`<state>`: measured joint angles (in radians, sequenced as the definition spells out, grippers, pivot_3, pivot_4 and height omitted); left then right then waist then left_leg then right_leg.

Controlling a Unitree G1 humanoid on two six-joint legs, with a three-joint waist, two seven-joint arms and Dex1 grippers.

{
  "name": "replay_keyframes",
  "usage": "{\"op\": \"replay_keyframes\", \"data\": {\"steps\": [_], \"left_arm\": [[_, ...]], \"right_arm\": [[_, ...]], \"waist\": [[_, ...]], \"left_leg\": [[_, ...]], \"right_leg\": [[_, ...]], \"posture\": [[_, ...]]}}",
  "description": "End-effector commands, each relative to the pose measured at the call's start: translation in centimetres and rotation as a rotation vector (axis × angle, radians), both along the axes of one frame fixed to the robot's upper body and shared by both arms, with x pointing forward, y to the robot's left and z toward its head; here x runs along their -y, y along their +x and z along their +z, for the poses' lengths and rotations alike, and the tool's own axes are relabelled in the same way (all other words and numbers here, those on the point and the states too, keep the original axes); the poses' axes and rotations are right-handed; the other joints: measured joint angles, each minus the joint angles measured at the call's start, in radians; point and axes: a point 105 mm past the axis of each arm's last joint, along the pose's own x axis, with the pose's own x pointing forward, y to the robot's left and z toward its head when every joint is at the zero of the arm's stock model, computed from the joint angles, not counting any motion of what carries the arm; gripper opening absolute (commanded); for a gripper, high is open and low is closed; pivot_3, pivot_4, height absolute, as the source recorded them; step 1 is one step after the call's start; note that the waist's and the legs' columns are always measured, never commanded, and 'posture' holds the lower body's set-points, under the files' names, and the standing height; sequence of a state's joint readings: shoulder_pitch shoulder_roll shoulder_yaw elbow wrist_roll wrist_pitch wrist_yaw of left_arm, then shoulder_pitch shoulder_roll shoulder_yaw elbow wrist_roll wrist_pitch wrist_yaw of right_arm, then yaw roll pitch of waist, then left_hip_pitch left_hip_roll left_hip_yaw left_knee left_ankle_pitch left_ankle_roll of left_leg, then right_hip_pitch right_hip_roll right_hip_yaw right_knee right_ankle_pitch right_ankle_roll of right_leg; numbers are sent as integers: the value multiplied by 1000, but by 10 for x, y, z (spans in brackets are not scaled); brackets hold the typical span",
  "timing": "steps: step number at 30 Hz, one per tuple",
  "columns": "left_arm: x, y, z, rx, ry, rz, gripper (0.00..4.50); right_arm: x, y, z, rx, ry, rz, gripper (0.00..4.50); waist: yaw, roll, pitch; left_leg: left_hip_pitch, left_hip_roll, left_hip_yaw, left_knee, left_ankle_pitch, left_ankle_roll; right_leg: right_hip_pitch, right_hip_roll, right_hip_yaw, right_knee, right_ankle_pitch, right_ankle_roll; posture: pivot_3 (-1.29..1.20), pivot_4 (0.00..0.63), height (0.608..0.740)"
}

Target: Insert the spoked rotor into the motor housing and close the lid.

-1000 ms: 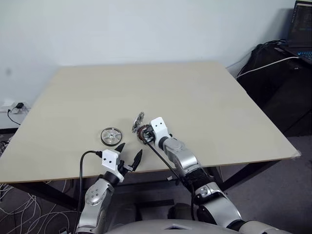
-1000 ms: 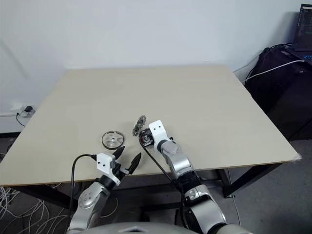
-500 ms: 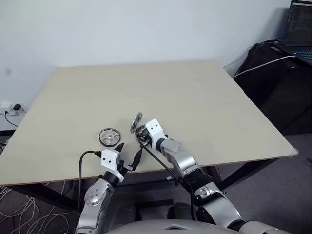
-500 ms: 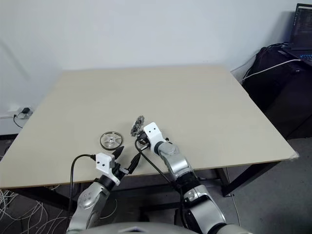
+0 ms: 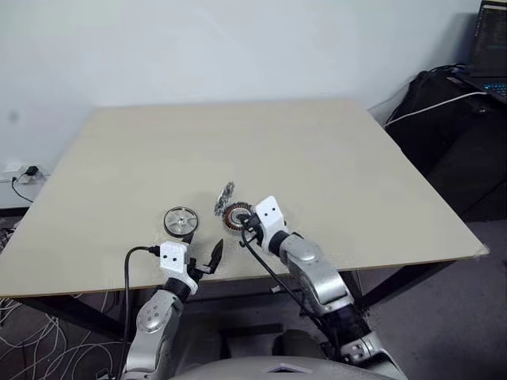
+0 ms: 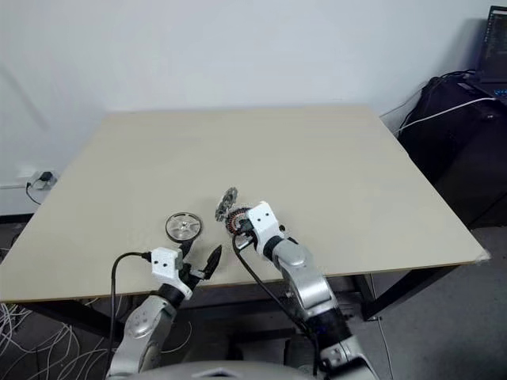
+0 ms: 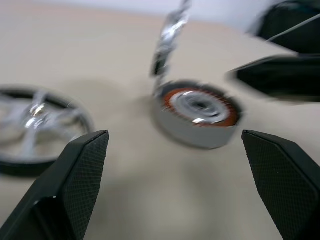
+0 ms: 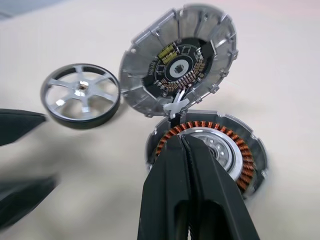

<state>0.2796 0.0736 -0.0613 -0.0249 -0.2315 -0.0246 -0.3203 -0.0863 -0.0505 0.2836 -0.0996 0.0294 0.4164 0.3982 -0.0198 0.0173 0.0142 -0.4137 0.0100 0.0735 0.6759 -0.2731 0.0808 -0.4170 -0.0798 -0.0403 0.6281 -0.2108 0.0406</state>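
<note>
Progress is judged to be slight: nothing has been inserted yet, the lid is seen raised off the housing, and both the insertion and the closing are left to be done. Nearest the front edge of the counter [image 5: 380, 158], the left gripper [image 5: 203, 253] is held with its fingers [image 7: 75, 185] spread wide and empty, pointing in over that edge. Just beyond those fingers, towards the left side of the counter, the spoked rotor [image 5: 181, 221] is laid flat on the bare surface, close to the fingertips but not between them and not touched. To the right of the rotor, and a short way apart from it, the motor housing [image 5: 236, 216] is seated flat with its copper winding ring and pale centre exposed, so its cavity is open to receive the rotor. The right gripper [image 8: 186, 165] is held just in front of and above the housing with its fingers [image 8: 172, 200] pressed together on nothing; whether the tips touch the housing rim cannot be told. Farthest back, the lid [image 5: 225, 195] is stood up on edge at the housing's rear rim, tilted back, its inner face with a dark centre turned towards the robot. A grasp of the rotor by the open left fingers is judged to be what the next step calls for.
</note>
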Motion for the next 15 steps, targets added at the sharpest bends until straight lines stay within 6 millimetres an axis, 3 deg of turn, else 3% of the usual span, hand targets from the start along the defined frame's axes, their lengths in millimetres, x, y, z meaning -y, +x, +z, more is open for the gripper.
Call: {"op": "replay_keyframes", "data": {"steps": [1, 7, 15], "left_arm": [[-14, 3, 13, 6, -137, 90, 4500], [-31, 1, 6, -35, -231, 187, 4500], [-71, 13, 7, -14, -274, 404, 4500]], "right_arm": [[21, -15, 22, 42, 65, -42, 47], [51, -38, 1, -55, 46, -163, 47], [47, -44, -3, -85, 100, -169, 47]], "waist": [[4, -1, 1], [7, -7, 6], [9, -9, 6]], "left_leg": [[0, 0, 0, 0, 0, 0], [1, 0, -1, 0, 0, 0], [0, 0, -2, 0, -1, -1]], "right_leg": [[0, 0, 0, 0, -1, 0], [1, -2, -1, -1, -3, 5], [0, -2, -1, -1, -3, 4]], "posture": [[0, 0, 740], [0, 0, 740], [0, 0, 740]]}}
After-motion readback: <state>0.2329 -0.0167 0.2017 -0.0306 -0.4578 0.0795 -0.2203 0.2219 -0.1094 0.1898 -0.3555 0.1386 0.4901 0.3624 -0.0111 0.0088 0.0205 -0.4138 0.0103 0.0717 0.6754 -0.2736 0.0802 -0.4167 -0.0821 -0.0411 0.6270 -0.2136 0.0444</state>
